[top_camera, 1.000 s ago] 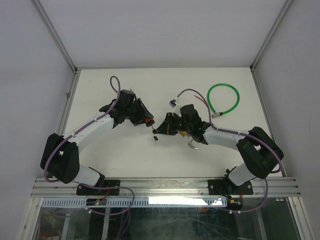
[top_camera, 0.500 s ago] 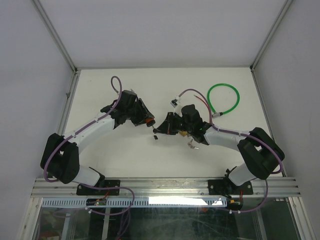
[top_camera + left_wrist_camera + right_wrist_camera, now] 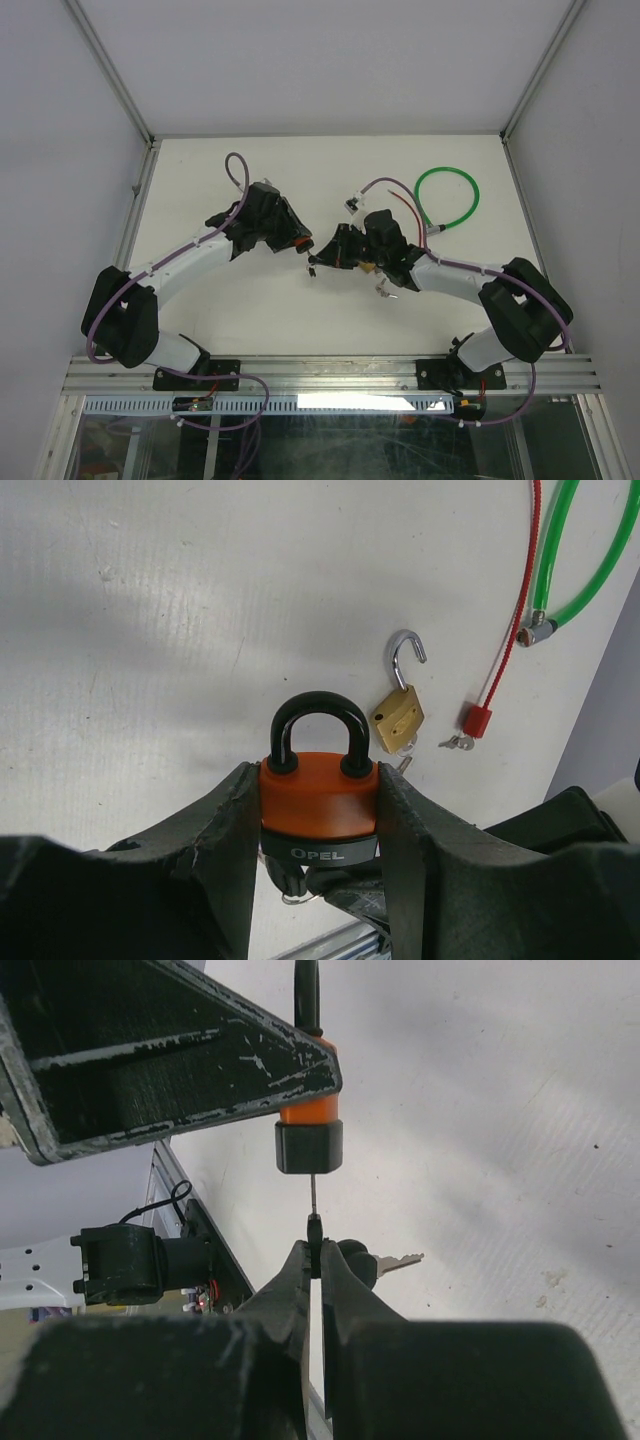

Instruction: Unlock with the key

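My left gripper point(image 3: 318, 810) is shut on an orange padlock point(image 3: 320, 798) with a black shackle and a grey OPEL band, held above the table; it shows in the top view point(image 3: 296, 241). My right gripper point(image 3: 315, 1250) is shut on a black-headed key point(image 3: 314, 1228) whose blade runs up into the padlock's underside point(image 3: 309, 1145). A second key point(image 3: 395, 1261) hangs beside it on the same ring. In the top view the right gripper point(image 3: 318, 255) meets the left gripper point(image 3: 293, 240) at the table's middle.
A small brass padlock point(image 3: 398, 715) with its shackle open lies on the table, small keys point(image 3: 457, 743) beside it. A red cable lock point(image 3: 510, 610) and a green cable loop point(image 3: 447, 196) lie at the back right. My right wrist camera shows behind the grippers.
Both grippers have shifted slightly to the right and back, staying together with the key at the padlock.
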{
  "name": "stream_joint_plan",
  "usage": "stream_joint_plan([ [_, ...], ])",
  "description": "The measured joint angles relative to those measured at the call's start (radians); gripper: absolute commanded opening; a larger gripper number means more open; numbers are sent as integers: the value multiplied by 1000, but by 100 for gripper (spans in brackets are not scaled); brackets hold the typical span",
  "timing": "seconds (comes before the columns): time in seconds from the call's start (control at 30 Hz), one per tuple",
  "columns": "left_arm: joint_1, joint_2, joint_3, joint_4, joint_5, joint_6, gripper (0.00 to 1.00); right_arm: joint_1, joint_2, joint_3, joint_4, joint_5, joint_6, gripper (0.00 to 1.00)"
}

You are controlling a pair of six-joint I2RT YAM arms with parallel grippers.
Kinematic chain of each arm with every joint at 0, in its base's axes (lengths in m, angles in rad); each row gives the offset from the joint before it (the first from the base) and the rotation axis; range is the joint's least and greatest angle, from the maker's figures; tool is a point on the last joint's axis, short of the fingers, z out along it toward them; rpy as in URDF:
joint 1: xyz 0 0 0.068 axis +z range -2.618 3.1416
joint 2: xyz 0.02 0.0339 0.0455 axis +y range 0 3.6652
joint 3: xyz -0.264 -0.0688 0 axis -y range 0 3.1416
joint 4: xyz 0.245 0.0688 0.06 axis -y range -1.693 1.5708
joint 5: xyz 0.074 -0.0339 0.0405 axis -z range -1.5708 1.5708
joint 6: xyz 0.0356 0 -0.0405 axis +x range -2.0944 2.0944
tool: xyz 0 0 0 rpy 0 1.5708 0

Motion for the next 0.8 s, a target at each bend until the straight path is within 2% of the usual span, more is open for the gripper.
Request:
stream_joint_plan([
  [0.57,-69,2,-1,11,-122,-71,0,14,0,-63,139,100,-8,0],
  [0.8,-105,34,-10,38,-170,-98,0,13,8,-63,136,131,-37,0],
])
